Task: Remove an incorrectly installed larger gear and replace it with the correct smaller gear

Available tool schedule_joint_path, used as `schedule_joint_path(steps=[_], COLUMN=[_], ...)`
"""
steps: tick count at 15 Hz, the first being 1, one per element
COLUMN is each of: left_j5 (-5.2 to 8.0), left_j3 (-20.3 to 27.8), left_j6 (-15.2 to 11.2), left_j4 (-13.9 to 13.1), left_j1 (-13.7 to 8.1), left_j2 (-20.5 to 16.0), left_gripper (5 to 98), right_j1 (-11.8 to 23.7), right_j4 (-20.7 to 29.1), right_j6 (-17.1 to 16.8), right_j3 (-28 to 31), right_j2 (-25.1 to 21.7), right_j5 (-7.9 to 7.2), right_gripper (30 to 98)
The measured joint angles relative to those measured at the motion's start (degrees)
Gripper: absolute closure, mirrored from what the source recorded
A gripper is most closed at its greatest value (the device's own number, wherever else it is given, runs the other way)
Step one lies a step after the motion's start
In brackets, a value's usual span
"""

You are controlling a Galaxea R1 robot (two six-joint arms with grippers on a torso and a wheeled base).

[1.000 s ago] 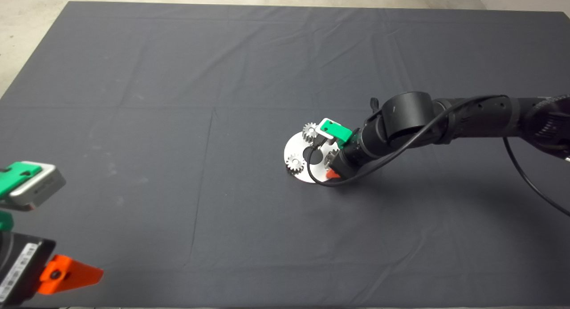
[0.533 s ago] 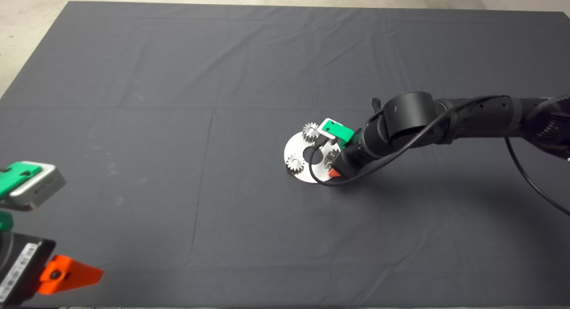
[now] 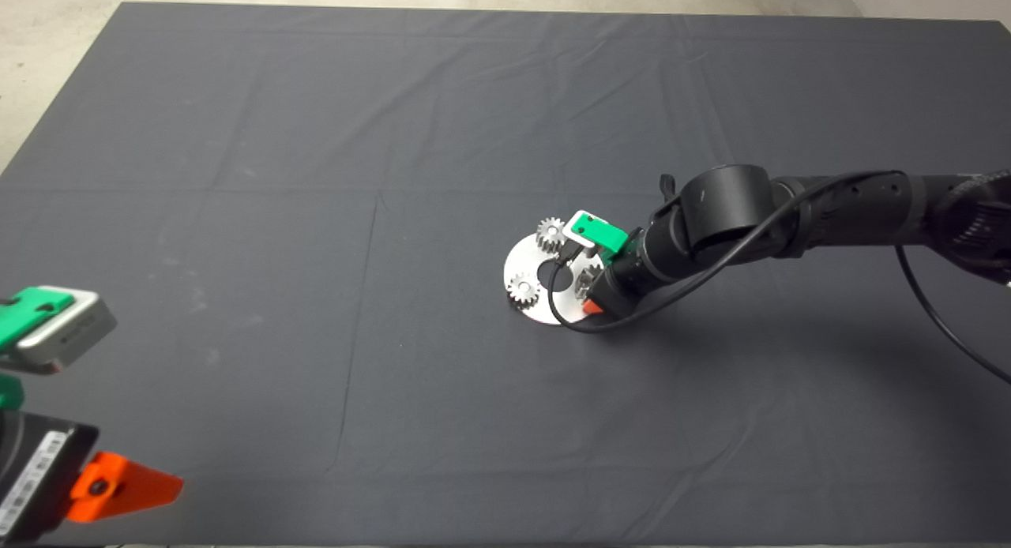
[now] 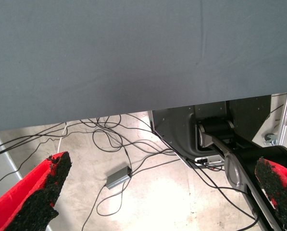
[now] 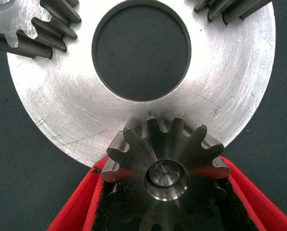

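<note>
Over the last second the right end effector (image 5: 165, 202) has barely shifted: the black arm has drawn back a touch from the round, brushed-silver metal plate with a large centre hole (image 3: 529, 257), and the wrist has stayed low over the plate's edge. In the right wrist view its two red fingers with black pads (image 5: 102, 211) sit on either side of a silver-grey metal gear with flared teeth and a pin in its centre (image 5: 165, 163), which stands at the plate's rim on the side nearest the arm. The pads look pressed against the teeth, so it appears to be pinching this gear, the larger one to be taken off. I judge the grasp is set and the lift off the pin has hardly begun, if at all.

Two small light-silver gears (image 3: 523, 289) stand on the far side of the plate, across the centre hole, well apart from the held gear. The small dark replacement gear is not visible anywhere.

The plate lies on the dark grey mat (image 3: 316, 216) covering the tabletop, far from every mat edge, with open cloth on all sides for carrying the gear away. A straight pull up should avoid binding on the pin or dragging the plate.

The left end effector (image 4: 153, 192) waits spread wide past the mat's near edge, far from the plate
</note>
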Motion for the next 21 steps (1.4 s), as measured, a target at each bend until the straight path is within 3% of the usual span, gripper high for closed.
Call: schedule_joint_path(steps=[7,16,21], left_j5=[0.0,0.0,0.0], left_j3=[0.0,0.0,0.0], left_j6=[0.0,0.0,0.0], left_j4=[0.0,0.0,0.0], left_j1=[0.0,0.0,0.0], left_j2=[-0.5,-0.5,-0.5], left_gripper=[5.3,5.3,5.3], right_j1=[-0.1,0.4,2.3], right_j4=[-0.7,-0.9,-0.8], right_j6=[0.0,0.4,5.1], right_j3=[2.6,7.4,9.2], right_j2=[-0.8,-4.9,-6.4], right_j5=[-0.18,0.65,0.34], right_gripper=[81.4,81.5,81.5])
